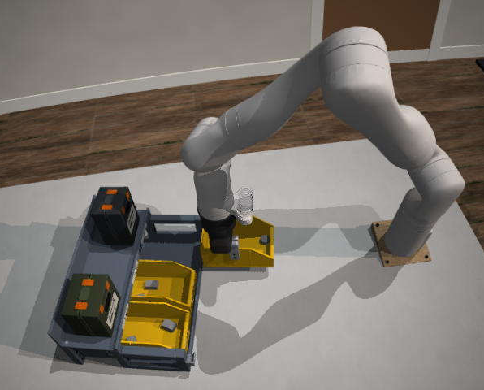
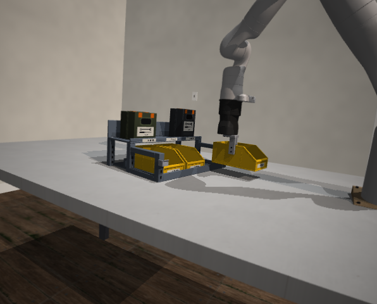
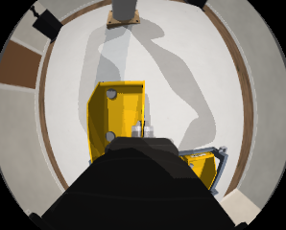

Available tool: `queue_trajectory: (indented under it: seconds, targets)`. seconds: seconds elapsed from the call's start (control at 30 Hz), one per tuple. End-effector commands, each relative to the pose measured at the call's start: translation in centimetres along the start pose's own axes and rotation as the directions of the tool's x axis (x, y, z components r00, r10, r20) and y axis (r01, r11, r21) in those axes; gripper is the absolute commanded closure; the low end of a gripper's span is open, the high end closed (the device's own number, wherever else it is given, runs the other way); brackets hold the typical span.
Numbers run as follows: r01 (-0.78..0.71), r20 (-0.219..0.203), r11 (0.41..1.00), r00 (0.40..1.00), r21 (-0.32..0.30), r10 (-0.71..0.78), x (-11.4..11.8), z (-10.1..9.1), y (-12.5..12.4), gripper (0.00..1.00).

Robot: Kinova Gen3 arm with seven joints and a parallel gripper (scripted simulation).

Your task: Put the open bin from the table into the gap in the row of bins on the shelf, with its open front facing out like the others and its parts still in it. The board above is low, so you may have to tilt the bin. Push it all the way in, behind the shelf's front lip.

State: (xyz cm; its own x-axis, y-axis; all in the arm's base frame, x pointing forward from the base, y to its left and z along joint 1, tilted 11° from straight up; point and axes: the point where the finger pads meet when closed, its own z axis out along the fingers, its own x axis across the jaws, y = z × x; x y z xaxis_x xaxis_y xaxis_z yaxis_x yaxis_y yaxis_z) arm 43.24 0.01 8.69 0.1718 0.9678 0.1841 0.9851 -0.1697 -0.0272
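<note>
My gripper (image 1: 230, 249) is shut on the side wall of the open yellow bin (image 1: 244, 245) and holds it a little above the table, right in front of the shelf's empty slot (image 1: 169, 239). The bin (image 2: 239, 156) hangs slightly tilted, its labelled open front facing away from the shelf. A small grey part (image 1: 264, 239) lies inside it. In the wrist view the bin (image 3: 116, 122) lies to the left of my fingers. Two yellow bins (image 1: 162, 303) sit side by side in the lower row of the grey shelf (image 1: 124, 277).
A black case (image 1: 114, 214) and a dark green case (image 1: 92, 304) stand on the shelf's upper board. The shelf also shows in the exterior view (image 2: 155, 153). The arm's base plate (image 1: 399, 248) is at the right of the table.
</note>
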Motion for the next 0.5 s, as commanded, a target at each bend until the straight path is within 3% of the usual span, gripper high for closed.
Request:
queue_trajectory:
  seconds: [0.0,0.47]
  targets:
    - [0.000,0.000,1.000,1.000,-0.002,0.000,-0.01,-0.10,0.08,1.00]
    - [0.000,0.000,0.999,1.000,0.034,0.000,-0.01,-0.28,0.20,1.00]
